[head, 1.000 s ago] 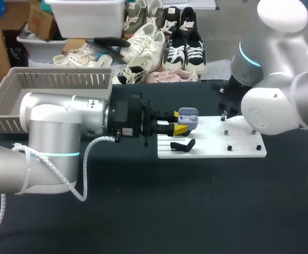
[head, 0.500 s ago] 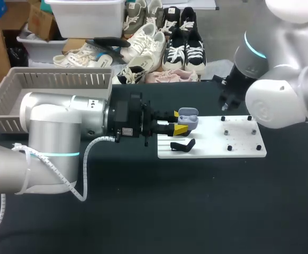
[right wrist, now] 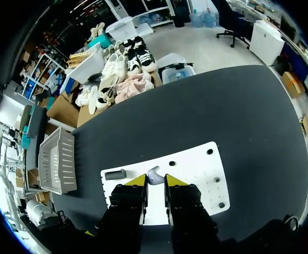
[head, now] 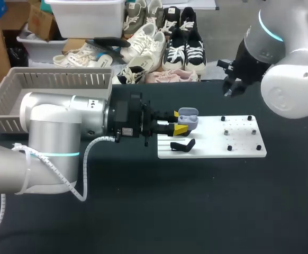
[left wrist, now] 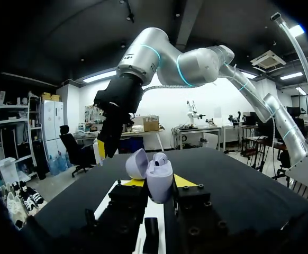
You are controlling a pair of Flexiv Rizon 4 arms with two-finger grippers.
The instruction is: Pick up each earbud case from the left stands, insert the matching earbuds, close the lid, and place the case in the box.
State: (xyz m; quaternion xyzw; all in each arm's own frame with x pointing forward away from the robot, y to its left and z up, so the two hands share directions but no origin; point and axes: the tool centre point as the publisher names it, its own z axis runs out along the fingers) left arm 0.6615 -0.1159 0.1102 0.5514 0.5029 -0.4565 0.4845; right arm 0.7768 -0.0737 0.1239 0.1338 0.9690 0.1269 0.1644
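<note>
My left gripper (head: 179, 123) is shut on a lavender earbud case (head: 188, 119) at the far left end of the white board (head: 212, 138). In the left wrist view the case (left wrist: 157, 179) stands between the fingers with its lid open and one earbud (left wrist: 160, 157) seated inside. My right gripper (head: 231, 90) hangs above the table behind the board's far edge. In its wrist view a small pale earbud (right wrist: 155, 175) sits pinched between the yellow fingertips (right wrist: 135, 181), high over the board (right wrist: 199, 166).
A black stand (head: 183, 144) lies on the board's near left part, and small pegs (head: 229, 147) dot its right half. A grey basket (head: 53, 87) stands at the table's far left. My right arm's gripper (left wrist: 107, 145) hangs behind and to the right of the case.
My right arm has lifted off the board and drawn back toward the far right. The left arm and the case have not moved.
</note>
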